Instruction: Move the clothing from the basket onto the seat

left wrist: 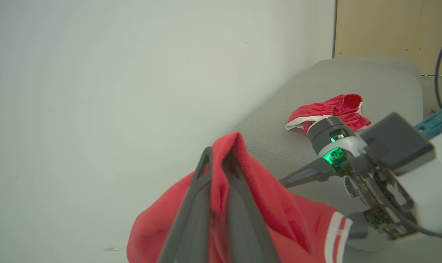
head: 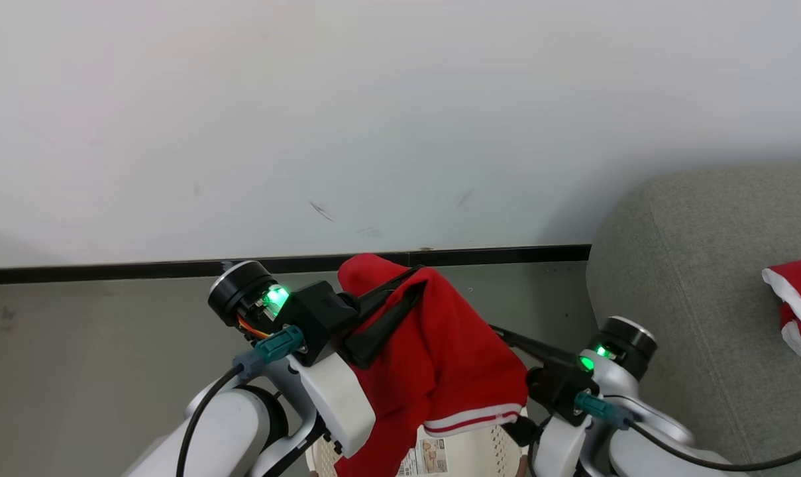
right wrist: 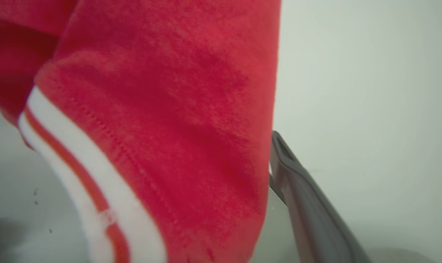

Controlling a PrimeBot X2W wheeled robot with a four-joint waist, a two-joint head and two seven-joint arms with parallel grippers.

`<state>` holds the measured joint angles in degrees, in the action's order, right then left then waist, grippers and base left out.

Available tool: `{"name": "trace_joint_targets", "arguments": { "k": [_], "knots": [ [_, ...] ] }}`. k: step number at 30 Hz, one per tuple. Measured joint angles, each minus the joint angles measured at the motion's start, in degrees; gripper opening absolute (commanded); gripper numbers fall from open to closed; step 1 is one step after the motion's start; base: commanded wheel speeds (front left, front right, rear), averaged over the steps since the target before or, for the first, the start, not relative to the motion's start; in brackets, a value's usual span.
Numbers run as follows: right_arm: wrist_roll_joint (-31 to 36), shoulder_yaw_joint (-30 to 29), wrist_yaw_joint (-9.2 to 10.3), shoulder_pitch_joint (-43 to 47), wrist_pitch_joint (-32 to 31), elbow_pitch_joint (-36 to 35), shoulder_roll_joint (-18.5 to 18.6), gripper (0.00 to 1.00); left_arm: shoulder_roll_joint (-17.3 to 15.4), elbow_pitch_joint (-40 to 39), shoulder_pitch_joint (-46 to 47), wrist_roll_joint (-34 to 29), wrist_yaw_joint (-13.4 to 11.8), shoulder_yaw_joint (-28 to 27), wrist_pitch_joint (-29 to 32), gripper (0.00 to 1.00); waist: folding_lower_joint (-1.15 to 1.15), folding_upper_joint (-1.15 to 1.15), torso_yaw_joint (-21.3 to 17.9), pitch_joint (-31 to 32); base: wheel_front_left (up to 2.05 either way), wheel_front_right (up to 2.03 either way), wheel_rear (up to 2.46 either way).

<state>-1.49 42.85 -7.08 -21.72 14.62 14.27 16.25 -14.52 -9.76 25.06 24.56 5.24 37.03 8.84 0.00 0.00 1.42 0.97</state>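
My left gripper (head: 421, 278) is shut on the clothing (head: 440, 358), a bright red garment with a white-striped hem that drapes over its fingers (left wrist: 191, 219) and hangs above the basket (head: 489, 450). The cream perforated basket shows at the bottom edge, with a paper label (head: 428, 457) on its floor. My right gripper (head: 506, 361) stands open right beside the hanging cloth (right wrist: 162, 128). One of its fingers (right wrist: 301, 193) shows and the other is hidden behind the fabric. A second red garment (head: 798, 305) lies on the seat (head: 692, 278), a light grey sofa at the right.
A pale wall (head: 373, 119) with a black skirting strip (head: 142, 270) runs across the back, above a grey floor (head: 95, 358). The sofa's rounded corner stands close to my right arm. A tan panel (left wrist: 389, 25) stands behind the sofa's far end.
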Motion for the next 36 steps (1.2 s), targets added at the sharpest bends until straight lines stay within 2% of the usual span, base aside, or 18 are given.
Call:
{"name": "trace_joint_targets", "arguments": {
  "k": [2, 3, 4, 5, 7, 8, 19, 20, 22, 23, 24, 25, 36],
  "knots": [
    [-0.81, 1.44, 0.0, -0.05, 0.0, 0.23, -0.81, 1.0, -0.01, -0.36, -0.11, 0.08, -0.05, -0.02, 0.26, 0.0, 0.0, 0.0, -0.03, -0.11, 0.0, 0.0, 0.0],
    [-1.24, 2.18, 0.0, -0.28, 0.0, 0.46, -1.16, 0.73, 0.0, -0.53, -0.29, 0.08, -0.07, -0.04, 0.31, 0.0, 0.0, 0.0, -0.08, -0.16, 0.0, 0.0, 0.0],
    [-1.59, 2.83, -0.01, -0.76, 0.0, 0.76, -1.43, 0.53, 0.01, -0.71, -0.54, 0.14, -0.14, -0.08, 0.53, 0.0, 0.0, 0.0, -0.13, -0.22, 0.0, 0.0, 0.0],
    [-1.74, 3.3, 0.0, -1.27, 0.0, 0.83, -1.6, 0.47, 0.01, -0.86, -0.88, 0.14, -0.33, -0.1, 0.68, 0.0, 0.0, 0.0, -0.19, -0.29, 0.0, 0.0, 0.0],
    [-2.37, 3.96, 0.0, -2.13, 0.0, 0.8, -1.82, 0.24, 0.01, -1.03, -1.2, 0.21, -0.56, -0.1, 0.71, 0.0, 0.0, 0.0, -0.32, -0.43, 0.0, 0.0, 0.0],
    [-2.82, 3.91, 0.0, -2.3, 0.0, 0.67, -1.98, 0.0, 0.01, -1.13, -1.21, 0.33, -0.57, -0.18, 0.74, 0.0, 0.0, 0.0, -0.39, -0.5, 0.0, 0.0, 0.0],
    [-8.03, -2.78, 0.0, -2.11, 0.0, -1.08, -1.52, 0.0, 0.15, -0.48, -5.39, 1.92, -3.39, -2.74, 0.07, 0.0, 0.0, 0.0, -1.83, -0.9, 0.0, 0.0, 0.0],
    [-8.55, -3.63, 0.0, -2.08, 0.0, -1.3, -1.4, 0.0, 0.23, -0.31, -5.91, 2.2, -3.59, -2.93, -0.3, 0.05, 0.0, 0.0, -2.01, -0.9, 0.0, 0.0, 0.0],
    [-8.73, -4.46, 0.0, -2.06, 0.0, -1.54, -1.24, 0.0, 0.33, -0.14, -6.38, 2.27, -3.75, -3.09, -0.67, 0.38, 0.0, 0.0, -2.2, -0.9, 0.0, 0.0, 0.0],
    [-9.0, -5.41, 0.0, -2.01, 0.0, -1.83, -1.11, 0.0, 0.43, -0.07, -6.8, 2.27, -3.92, -3.12, -0.96, 0.74, 0.0, 0.0, -2.38, -0.89, 0.0, 0.0, 0.0],
    [-9.4, -6.49, 0.0, -1.99, 0.0, -2.22, -0.98, 0.0, 0.49, 0.04, -7.06, 2.27, -3.92, -3.11, -1.45, 0.74, 0.0, 0.0, -2.57, -0.89, 0.0, 0.0, 0.0],
    [-9.66, -7.59, 0.0, -2.0, 0.0, -2.59, -0.82, 0.0, 0.62, 0.12, -7.18, 2.27, -4.04, -3.15, -1.98, 1.0, 0.0, 0.0, -2.77, -0.88, 0.0, 0.0, 0.0],
    [-9.35, -20.92, 0.0, -0.26, 0.0, -6.98, 2.22, 0.0, 1.99, 1.16, -9.93, 2.27, -3.98, -1.8, -6.24, 1.0, 0.0, 0.0, -5.29, -0.78, 0.0, 0.0, 0.0]
  ]
}}
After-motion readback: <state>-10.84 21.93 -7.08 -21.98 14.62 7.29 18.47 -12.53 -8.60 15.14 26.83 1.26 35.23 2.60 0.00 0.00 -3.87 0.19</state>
